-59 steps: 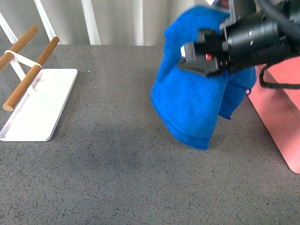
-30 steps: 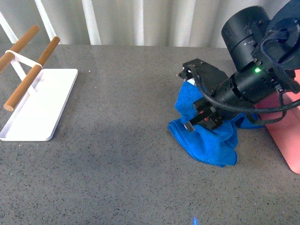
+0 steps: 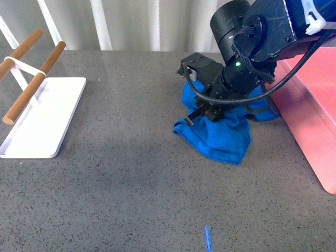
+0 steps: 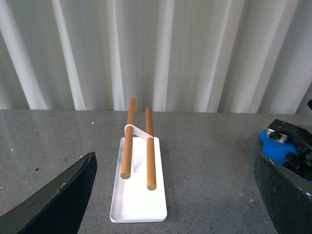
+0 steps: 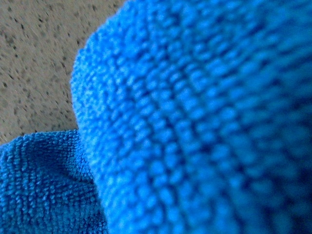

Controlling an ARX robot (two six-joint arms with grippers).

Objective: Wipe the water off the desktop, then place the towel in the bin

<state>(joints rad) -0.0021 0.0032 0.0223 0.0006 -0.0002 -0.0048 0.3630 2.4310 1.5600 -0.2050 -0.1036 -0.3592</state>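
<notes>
Evidently, we find the right tool [image 3: 206, 113], which held the towel [image 3: 223, 139] aloft a second ago, now pinching it bunched beneath itself on the bench [image 3: 121, 173], sliding away from the bin [image 3: 310, 105] alongside; wiping under way, binning outstanding.

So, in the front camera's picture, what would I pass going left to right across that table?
white tray → blue towel → pink bin
</notes>
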